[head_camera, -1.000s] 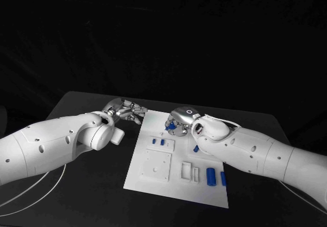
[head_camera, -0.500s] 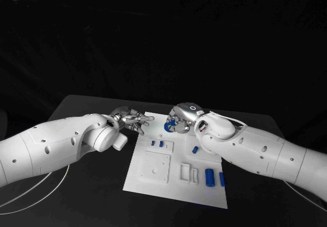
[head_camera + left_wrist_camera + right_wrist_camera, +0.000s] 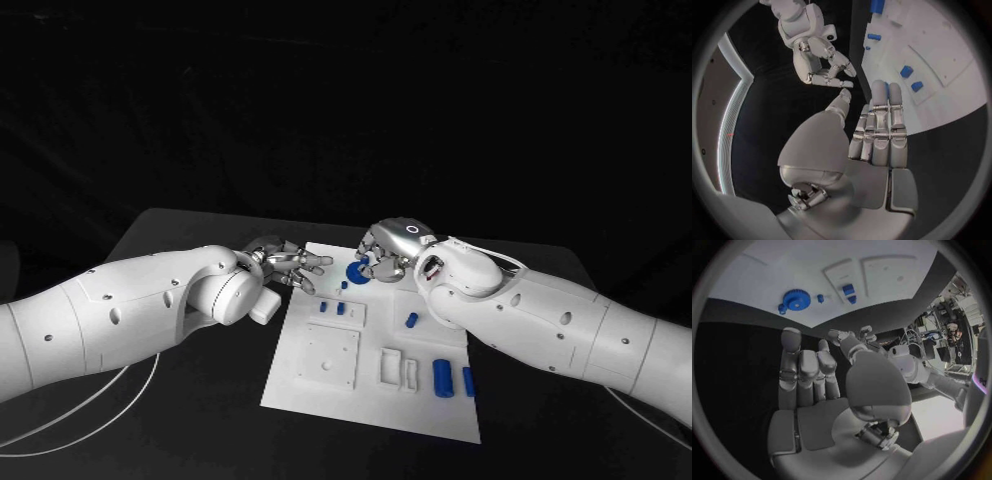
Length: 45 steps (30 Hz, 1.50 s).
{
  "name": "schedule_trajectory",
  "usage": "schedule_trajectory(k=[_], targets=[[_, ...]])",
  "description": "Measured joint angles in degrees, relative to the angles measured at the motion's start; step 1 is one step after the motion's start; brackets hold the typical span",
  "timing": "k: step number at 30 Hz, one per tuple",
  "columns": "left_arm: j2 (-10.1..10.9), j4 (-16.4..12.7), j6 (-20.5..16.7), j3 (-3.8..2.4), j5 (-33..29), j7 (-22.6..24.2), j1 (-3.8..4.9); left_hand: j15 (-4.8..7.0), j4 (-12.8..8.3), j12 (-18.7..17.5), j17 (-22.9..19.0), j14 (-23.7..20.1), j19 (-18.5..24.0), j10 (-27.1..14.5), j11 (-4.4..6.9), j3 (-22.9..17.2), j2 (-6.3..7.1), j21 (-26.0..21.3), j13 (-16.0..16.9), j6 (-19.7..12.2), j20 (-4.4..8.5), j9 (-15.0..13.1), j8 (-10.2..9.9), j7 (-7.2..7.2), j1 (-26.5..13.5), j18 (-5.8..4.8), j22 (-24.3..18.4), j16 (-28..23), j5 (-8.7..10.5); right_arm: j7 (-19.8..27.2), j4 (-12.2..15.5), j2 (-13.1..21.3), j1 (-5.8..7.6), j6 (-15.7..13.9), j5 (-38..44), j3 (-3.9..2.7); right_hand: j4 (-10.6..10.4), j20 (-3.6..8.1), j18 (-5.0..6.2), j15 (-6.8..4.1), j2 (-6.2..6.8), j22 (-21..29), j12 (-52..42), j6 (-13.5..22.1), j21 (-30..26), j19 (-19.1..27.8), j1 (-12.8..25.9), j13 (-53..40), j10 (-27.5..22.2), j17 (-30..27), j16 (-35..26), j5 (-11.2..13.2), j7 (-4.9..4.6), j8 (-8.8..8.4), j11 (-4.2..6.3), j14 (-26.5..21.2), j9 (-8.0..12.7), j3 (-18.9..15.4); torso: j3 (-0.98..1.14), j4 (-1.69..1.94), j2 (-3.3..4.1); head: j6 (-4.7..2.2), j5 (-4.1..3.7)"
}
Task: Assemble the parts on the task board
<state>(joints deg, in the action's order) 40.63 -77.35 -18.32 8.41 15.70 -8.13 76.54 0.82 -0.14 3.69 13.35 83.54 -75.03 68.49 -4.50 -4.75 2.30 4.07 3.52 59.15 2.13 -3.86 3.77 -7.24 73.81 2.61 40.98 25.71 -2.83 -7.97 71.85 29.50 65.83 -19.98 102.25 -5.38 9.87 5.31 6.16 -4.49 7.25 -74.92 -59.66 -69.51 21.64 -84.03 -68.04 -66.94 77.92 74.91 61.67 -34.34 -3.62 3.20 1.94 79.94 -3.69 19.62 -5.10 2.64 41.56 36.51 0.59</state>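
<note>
Both hands near the far edge of the task board (image 3: 375, 385), which lies in the middle of the desk (image 3: 188, 225) with its long axis running from the near edge toward the far one. Right hand (image 3: 384, 255) hanging over the far end of the board, fingers bent toward the thumb in the right wrist view, nothing between them. Left hand (image 3: 289, 266) at the board's far left corner, fingers spread and also empty, close to the right hand but not touching it.

Blue gear (image 3: 796, 299) lying flat on the board close to its far edge, just below and in front of the right hand's fingertips (image 3: 791, 337); clearly the nearer hand for it. Beside the gear a small blue peg (image 3: 820, 298), then two small blue pieces (image 3: 849, 292) on a raised white block (image 3: 340, 310). Further toward the near edge, a blue part (image 3: 413, 320) near the middle and two long blue parts (image 3: 451, 376) lying parallel, long axes along the board's length, near the right edge.

Probably next: lowering the right hand onto the gear. Open room above it; the left hand crowds that corner, and the board edge just behind the gear leaves little room.
</note>
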Motion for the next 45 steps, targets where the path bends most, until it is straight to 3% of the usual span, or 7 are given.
schedule_trajectory(k=[8, 17, 21, 29, 32, 45], targets=[[0.09, 0.09, -0.59, 0.04, -2.35, 1.28, -0.09, 0.00, -1.73, 0.00, 0.51, 0.00, 0.00, 0.00, 0.00, 0.41, -1.30, 0.43, 0.00, 0.00, 0.00, 0.00, 0.00, 0.00, 0.32, 0.00, -0.22, -0.16, 0.00, -0.19, 0.14, 0.23, -0.14, 0.44, -0.29, -0.01, -0.16, 0.00, 0.00, -0.18, 0.00, 0.01, 0.00, 0.00, -0.03, 0.00, 0.00, -0.06, 0.00, -0.01, 0.00, 0.27, 0.00, 0.00, 0.00, 0.18, 0.00, 0.16, -0.04, 0.02, -0.06, 0.12, -0.04], [0.31, 0.25, -1.55, 0.04, -3.59, 2.84, -0.10, 0.00, -3.77, 0.00, 1.03, 0.00, 0.17, 0.00, 0.00, 0.33, -2.36, 0.89, -0.05, 0.61, -0.16, 0.01, 0.00, 0.20, 0.21, 0.00, -0.12, -0.42, 0.00, -0.38, -2.00, -0.90, -0.19, 1.59, -0.62, -0.01, -0.16, 0.00, 0.00, -0.18, 0.53, 0.01, 0.45, 1.24, -1.08, 0.00, -0.53, 0.22, -0.01, -0.15, -0.38, 3.96, -0.41, 0.00, -0.01, 0.18, 0.06, 0.16, -0.07, 0.02, -0.10, 0.19, -0.11], [0.31, 0.38, -2.11, 0.04, -3.93, 3.67, -0.10, 0.00, -4.04, 0.00, 1.10, 0.00, 0.20, 0.00, 0.00, 0.07, -2.41, 0.89, -0.05, 0.61, -0.19, 0.01, 0.00, 0.20, 0.26, 0.00, 0.02, -0.42, 0.00, -0.37, -4.40, -2.78, -0.19, 2.03, -0.76, 0.04, -0.38, 0.00, -0.01, 0.11, 0.48, 0.01, 0.45, 3.65, -1.56, 0.00, -1.18, 0.34, -0.13, -0.27, -0.61, 8.65, -0.97, 0.00, -0.54, -0.11, 0.11, -0.11, -0.11, 0.08, -0.10, 0.05, -0.16], [0.22, 0.60, -3.26, 0.04, -4.24, 5.46, -0.10, 0.00, -4.92, 0.00, 1.17, 0.00, 0.83, 0.21, 0.21, -0.50, -2.71, 1.12, -0.05, 0.61, -0.17, 0.01, 0.00, 0.20, 0.56, 0.00, 0.41, -0.68, 0.00, -0.12, -9.66, -6.32, -0.38, 2.56, -0.91, 0.55, -0.18, -0.12, -0.02, 0.51, 0.62, 0.01, 0.98, 5.35, -3.07, 0.13, -2.59, 0.86, -0.53, -0.46, -0.88, 15.08, -1.44, 0.00, -0.94, -0.51, 0.11, -1.64, -0.23, 0.56, -0.02, -0.14, -0.18], [0.19, 0.68, -3.69, 0.04, -4.30, 6.17, -0.10, 0.00, -5.36, 0.00, 1.22, 0.00, 0.82, 0.21, 0.21, -0.93, -2.98, 1.27, -0.05, 0.61, -0.17, 0.01, 0.00, 0.20, 0.29, 0.00, 0.80, -0.68, 0.00, 0.05, -11.39, -7.63, -0.53, 2.73, -0.93, 0.85, -0.30, -0.41, -0.02, 0.51, 0.45, 0.01, 0.98, 5.86, -3.25, 0.00, -3.03, 1.02, -0.73, -0.55, -1.11, 16.52, -1.54, 0.00, -1.13, -0.51, 0.11, -2.06, -0.37, 0.86, 0.02, -0.19, -0.34], [0.16, 0.41, -5.08, 0.00, -4.50, 9.04, -0.11, 0.00, -6.23, 0.00, 1.22, -0.01, 1.24, 0.21, 0.21, -1.50, -2.98, 1.34, -0.04, 0.61, -0.17, 0.01, 0.00, 0.20, 0.29, 0.00, 1.33, -0.90, 0.00, 1.05, -18.31, -11.76, -1.03, 3.92, -0.94, 2.55, -0.37, -0.41, -0.03, 0.66, 0.30, 0.01, 0.98, 6.37, -3.76, 0.00, -3.62, 1.26, -0.74, -0.65, -1.11, 16.82, -1.46, 0.00, -1.13, -0.67, 0.10, -2.64, -1.31, 2.29, 0.23, -0.12, -1.22]])
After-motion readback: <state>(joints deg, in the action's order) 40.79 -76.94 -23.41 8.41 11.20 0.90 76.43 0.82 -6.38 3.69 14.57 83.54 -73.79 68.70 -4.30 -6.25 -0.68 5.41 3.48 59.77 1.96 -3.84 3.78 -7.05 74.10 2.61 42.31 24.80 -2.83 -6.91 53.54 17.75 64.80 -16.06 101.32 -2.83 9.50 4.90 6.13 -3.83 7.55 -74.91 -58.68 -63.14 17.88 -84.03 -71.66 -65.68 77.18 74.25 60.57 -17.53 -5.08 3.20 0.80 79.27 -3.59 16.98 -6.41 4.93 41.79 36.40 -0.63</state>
